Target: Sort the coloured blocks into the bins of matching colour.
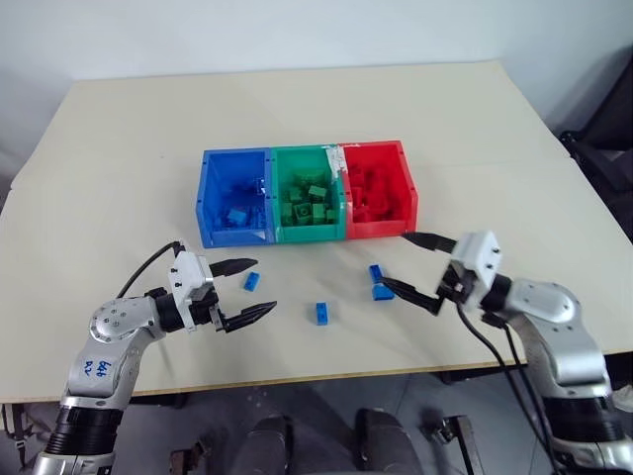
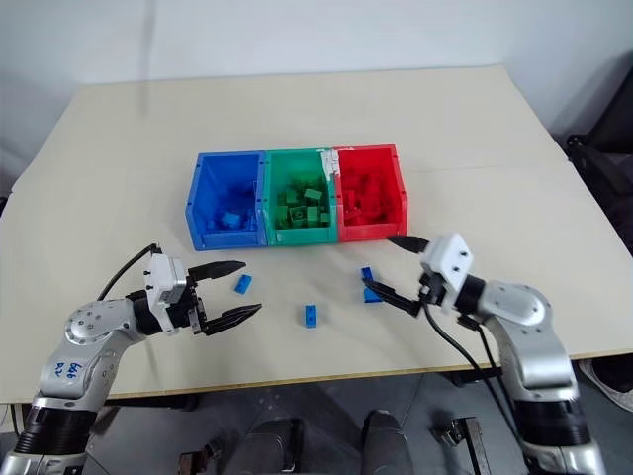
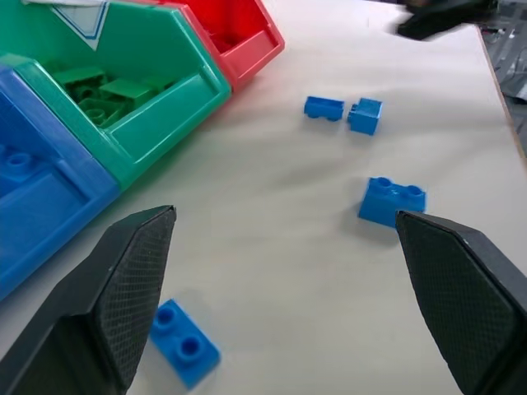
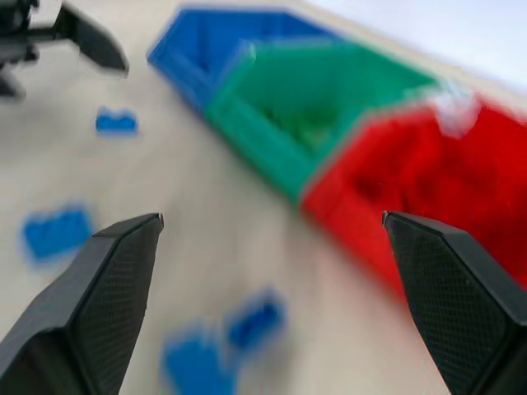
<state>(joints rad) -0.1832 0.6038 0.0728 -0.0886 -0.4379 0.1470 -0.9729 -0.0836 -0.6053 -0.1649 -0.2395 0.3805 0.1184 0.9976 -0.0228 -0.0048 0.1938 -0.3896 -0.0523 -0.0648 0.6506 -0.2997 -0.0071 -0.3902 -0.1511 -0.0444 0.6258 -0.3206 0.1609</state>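
Blue brick (image 3: 184, 352) studs show by left wrist.

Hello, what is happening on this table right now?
A two-armed robot is sorting toy bricks by colour. Four blue bricks lie loose on the table: one by the left tool, one in the middle, and two by the right tool. Both tools are open and hold nothing. The blue bin, green bin and red bin already contain bricks.
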